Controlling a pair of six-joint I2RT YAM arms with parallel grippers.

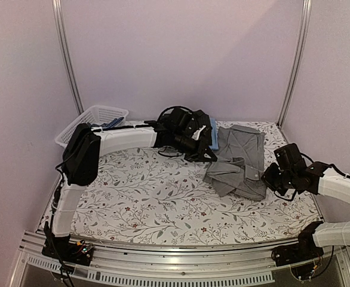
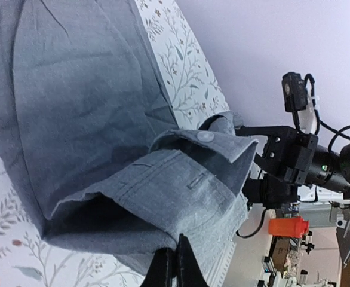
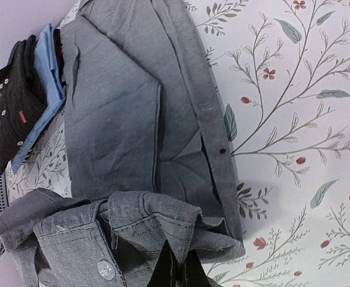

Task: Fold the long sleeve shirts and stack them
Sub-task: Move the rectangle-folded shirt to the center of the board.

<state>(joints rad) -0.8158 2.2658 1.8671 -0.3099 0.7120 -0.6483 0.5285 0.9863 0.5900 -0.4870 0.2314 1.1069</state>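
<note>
Pale lilac walls (image 1: 181, 54) and two metal posts (image 1: 65, 54) close in the worktop (image 1: 139, 197), which is covered with a white cloth printed with leaves and small red flowers. At the far left corner stands a white lattice basket (image 1: 94, 119). Just beside it, the left arm (image 1: 124, 139) reaches across to the right, towards the far middle of the worktop. The left end effector (image 2: 176, 251) is closed completely. Grey cloth is gathered at its tips, so it seems to pinch a fold of a sleeve near the buttoned cuff (image 2: 205, 137). At the far middle lies the black shirt (image 3: 17, 107), folded, with pale buttons and a small red tag. The light blue shirt (image 1: 214, 134) lies under it and shows along its right side, so these two make one pile. Touching this pile on the right is the grey shirt (image 1: 240, 152), at the far right part of the worktop. Its far half lies flat, with one side folded over. Its near half is bunched up between the two end effectors. The right end effector (image 3: 176, 260) is at the near right edge of the grey shirt. It is also closed completely, with the crumpled cuff cloth rising to its tips, so it seems to hold this cloth as well. The right arm (image 1: 342, 185) comes in from the right edge.
</note>
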